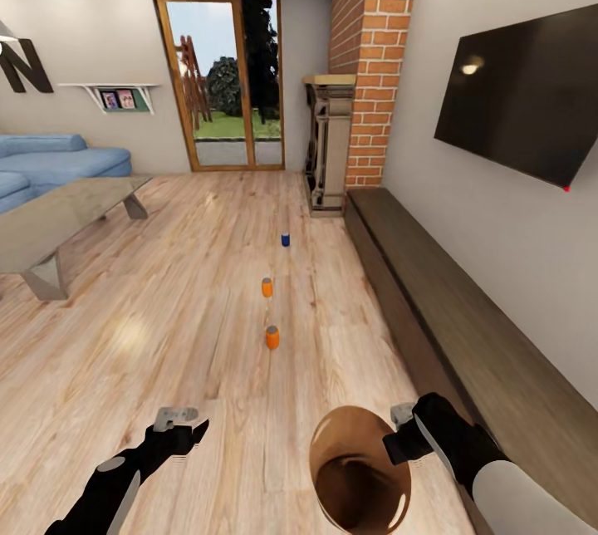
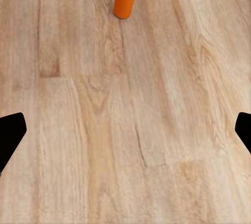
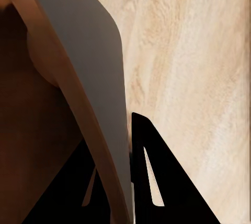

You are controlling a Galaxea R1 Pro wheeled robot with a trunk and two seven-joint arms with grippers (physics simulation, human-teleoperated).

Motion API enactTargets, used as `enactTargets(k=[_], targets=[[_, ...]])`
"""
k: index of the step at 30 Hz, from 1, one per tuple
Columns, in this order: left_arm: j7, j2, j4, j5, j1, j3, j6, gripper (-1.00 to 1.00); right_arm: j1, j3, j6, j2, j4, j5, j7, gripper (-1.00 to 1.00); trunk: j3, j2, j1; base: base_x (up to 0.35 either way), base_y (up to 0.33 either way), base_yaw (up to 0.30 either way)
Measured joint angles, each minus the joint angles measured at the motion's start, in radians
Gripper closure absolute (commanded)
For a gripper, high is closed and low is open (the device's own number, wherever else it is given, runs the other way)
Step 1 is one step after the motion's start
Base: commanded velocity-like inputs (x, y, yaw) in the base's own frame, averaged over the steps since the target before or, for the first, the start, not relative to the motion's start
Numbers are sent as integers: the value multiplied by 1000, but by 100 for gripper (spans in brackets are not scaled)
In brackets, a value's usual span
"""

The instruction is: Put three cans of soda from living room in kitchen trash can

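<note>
right hand (image 1: pixel 397 434) pinches the rim of the tash can (image 1: pixel 359 468), one finger on each side of the wall; left hand (image 1: pixel 178 423) is spread, empty. three cans stand in a row on the wood-plank floor (image 1: pixel 166 336): near orange can (image 1: pixel 272 337), second orange can (image 1: pixel 267 287), blue can (image 1: pixel 285 240). best to roll close, lower the left hand squarely over the near can. bin: grey outside, glossy brown inside, tapered.

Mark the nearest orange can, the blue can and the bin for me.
Nearest orange can (image 1: pixel 272 338), head view, its side.
Blue can (image 1: pixel 285 240), head view, its side.
Bin (image 1: pixel 336 435), head view, inner wall by the rim.
</note>
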Motion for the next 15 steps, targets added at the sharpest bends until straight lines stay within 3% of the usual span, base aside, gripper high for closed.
enactTargets(k=[15], targets=[[0, 0, 0, 0, 0, 0, 0, -100, 0, 0, 1, -1, 0, 0, 0, 100, 0, 0, 0, 329, 0, 0]])
